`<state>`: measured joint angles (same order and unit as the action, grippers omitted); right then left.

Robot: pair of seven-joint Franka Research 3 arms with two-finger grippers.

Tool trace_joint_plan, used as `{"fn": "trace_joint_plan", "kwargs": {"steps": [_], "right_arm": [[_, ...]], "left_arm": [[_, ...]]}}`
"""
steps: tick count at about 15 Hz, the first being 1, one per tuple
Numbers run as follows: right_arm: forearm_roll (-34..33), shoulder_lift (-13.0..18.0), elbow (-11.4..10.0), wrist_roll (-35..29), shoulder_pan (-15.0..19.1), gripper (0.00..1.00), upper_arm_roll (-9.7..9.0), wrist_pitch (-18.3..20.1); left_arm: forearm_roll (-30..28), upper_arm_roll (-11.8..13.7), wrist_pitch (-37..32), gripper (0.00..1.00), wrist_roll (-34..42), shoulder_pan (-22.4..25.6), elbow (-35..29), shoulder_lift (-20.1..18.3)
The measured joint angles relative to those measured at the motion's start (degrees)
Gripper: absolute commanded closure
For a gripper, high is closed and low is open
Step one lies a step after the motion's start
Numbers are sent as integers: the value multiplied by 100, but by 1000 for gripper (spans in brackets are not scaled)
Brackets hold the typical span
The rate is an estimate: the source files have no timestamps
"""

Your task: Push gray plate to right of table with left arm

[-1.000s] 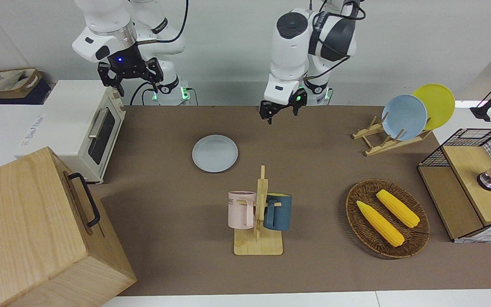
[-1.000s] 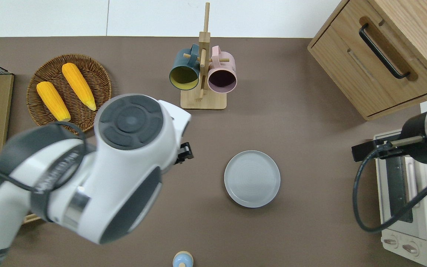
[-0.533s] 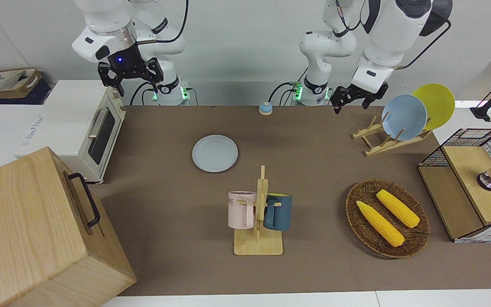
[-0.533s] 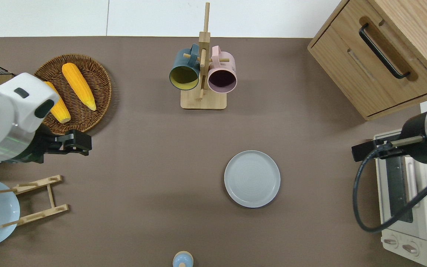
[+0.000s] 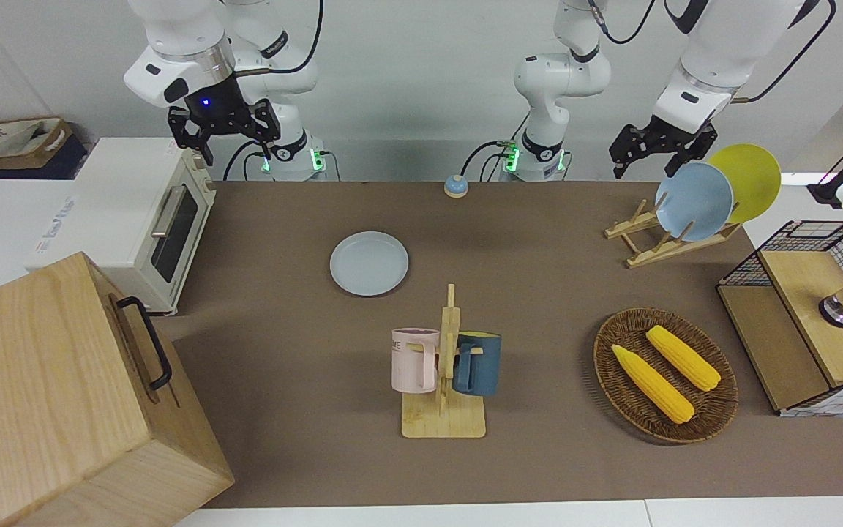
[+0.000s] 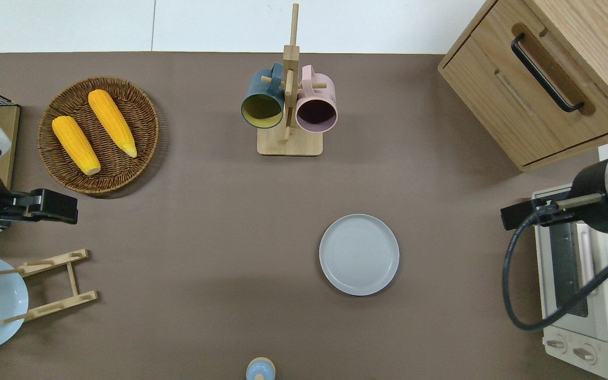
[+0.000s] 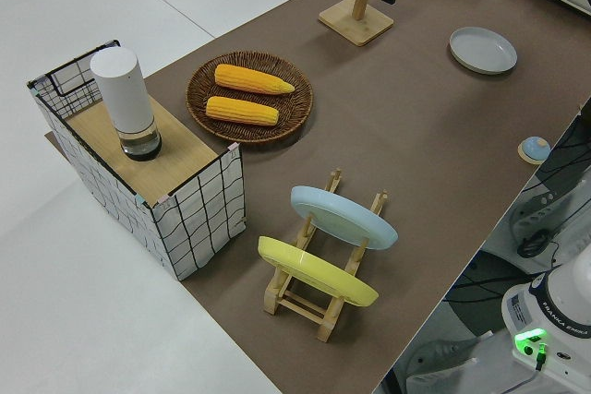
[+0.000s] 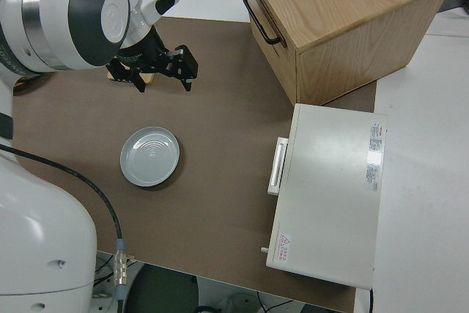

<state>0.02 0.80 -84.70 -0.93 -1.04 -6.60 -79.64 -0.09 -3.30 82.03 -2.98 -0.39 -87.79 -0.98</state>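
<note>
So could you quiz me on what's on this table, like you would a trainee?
1. True or false: the left gripper is touching the gray plate.
2. What lies in the wicker basket?
A. two mugs
B. two corn cobs
C. a plate
3. Fill in: the pink mug and the dark blue mug hang on a wooden ____.

Key:
1. False: the gripper is up in the air toward the left arm's end of the table, well apart from the plate.
2. B: two corn cobs.
3. Mug stand.
</note>
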Motion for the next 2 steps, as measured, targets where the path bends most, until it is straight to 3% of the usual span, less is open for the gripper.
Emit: {"fn": "trace_joint_plan", "kwargs": {"steps": [2], "right_arm": [[0, 0, 0, 0, 0, 17, 0, 0]], "left_arm": [[0, 45, 1, 2, 101, 8, 11, 3]]}}
